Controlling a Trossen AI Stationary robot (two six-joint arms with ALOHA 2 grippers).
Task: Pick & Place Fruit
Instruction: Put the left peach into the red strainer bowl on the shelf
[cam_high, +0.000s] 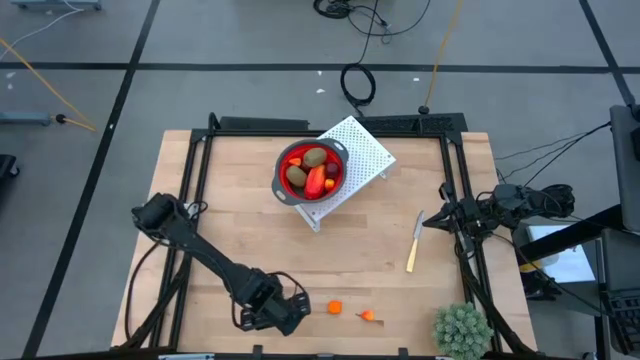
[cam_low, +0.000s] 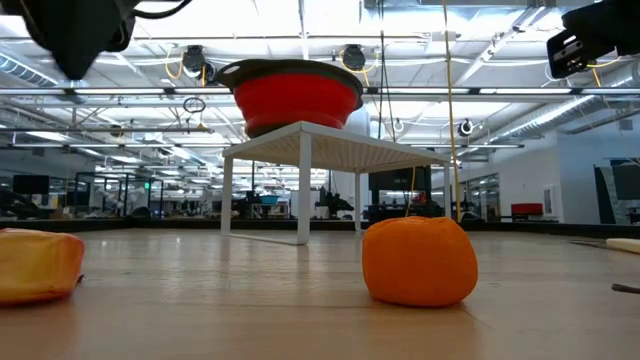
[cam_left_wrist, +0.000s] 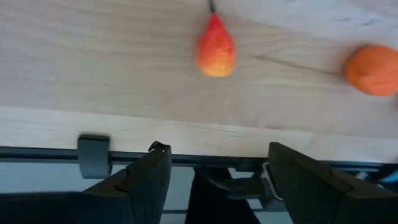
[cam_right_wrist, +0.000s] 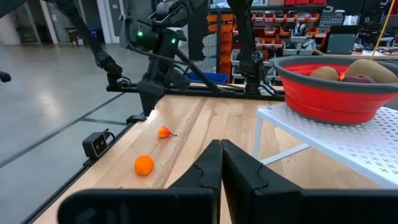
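Observation:
A red bowl (cam_high: 310, 172) with several fruit in it stands on a white perforated stand (cam_high: 365, 150) at the table's far middle. Two fruit lie on the wood near the front edge: an orange ball (cam_high: 335, 307) (cam_left_wrist: 372, 70) and a small red-orange pear-shaped piece (cam_high: 368, 316) (cam_left_wrist: 215, 53). My left gripper (cam_high: 293, 312) (cam_left_wrist: 217, 149) hovers open over the front edge, just left of the orange ball, pointing steeply down, with nothing between its fingers. My right gripper (cam_right_wrist: 221, 146) (cam_high: 428, 222) waits shut at the table's right edge.
A knife with a pale yellow handle (cam_high: 414, 245) lies right of the middle. A spiky green plant ball (cam_high: 462, 330) sits at the front right corner. Black frame rails run along the table's edges (cam_high: 200, 180), and a small black box (cam_right_wrist: 96, 144) sits on the front rail.

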